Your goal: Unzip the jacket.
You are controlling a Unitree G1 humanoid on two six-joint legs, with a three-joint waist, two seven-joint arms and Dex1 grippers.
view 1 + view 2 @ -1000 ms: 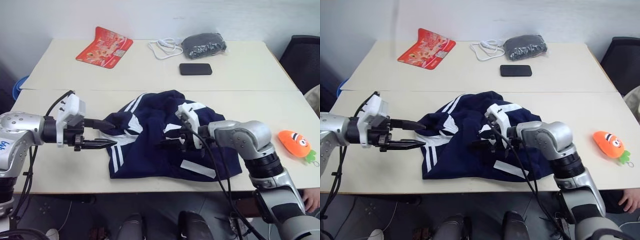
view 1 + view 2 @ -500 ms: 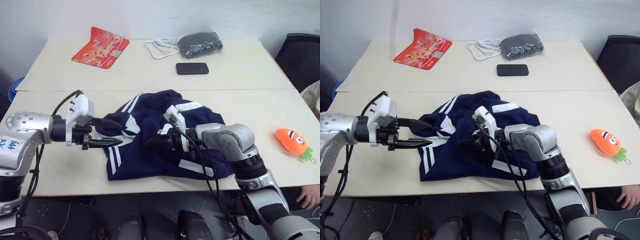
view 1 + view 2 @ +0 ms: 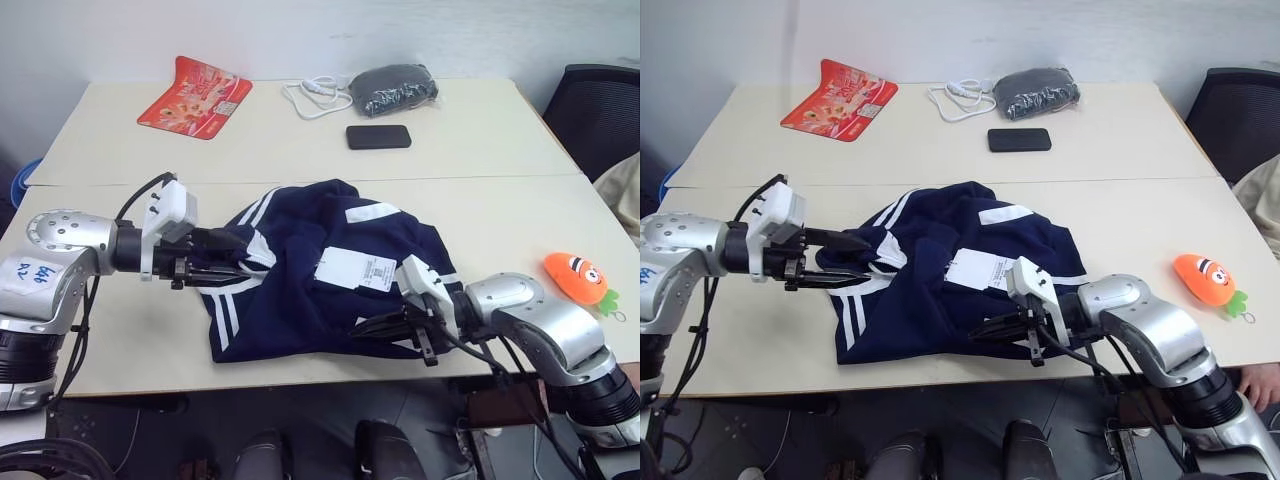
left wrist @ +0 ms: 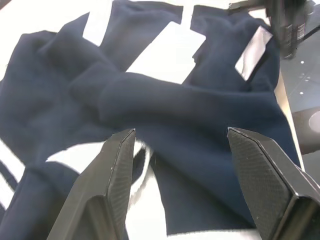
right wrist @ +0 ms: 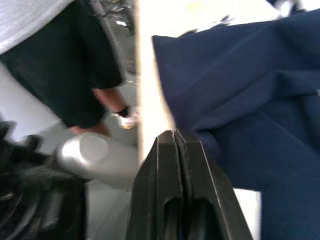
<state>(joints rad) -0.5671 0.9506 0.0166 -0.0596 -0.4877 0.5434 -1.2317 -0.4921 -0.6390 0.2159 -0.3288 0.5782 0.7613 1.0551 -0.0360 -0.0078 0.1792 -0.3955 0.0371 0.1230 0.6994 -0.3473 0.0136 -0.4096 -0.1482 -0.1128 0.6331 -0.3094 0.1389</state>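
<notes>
The navy-blue jacket (image 3: 300,285) lies crumpled across the near table, white stripes at its left side and a white paper tag (image 3: 355,268) on top. My left gripper (image 3: 238,260) is open at the jacket's left edge. In the left wrist view its fingers (image 4: 117,165) straddle a fold of blue fabric without pinching it. My right gripper (image 3: 358,333) is shut and points left along the jacket's front hem at the table's near edge. In the right wrist view the joined fingertips (image 5: 175,132) rest against the hem, with nothing seen between them.
On the far table lie a red packet (image 3: 195,95), a white cable (image 3: 315,95), a dark grey bundle (image 3: 393,88) and a black phone (image 3: 378,137). An orange carrot plush (image 3: 580,280) sits at the right. A dark chair (image 3: 600,100) stands beyond the right corner.
My right gripper closed and drew back from the jacket's middle to its front hem. The white tag now shows. The left gripper stayed at the jacket's left edge.
</notes>
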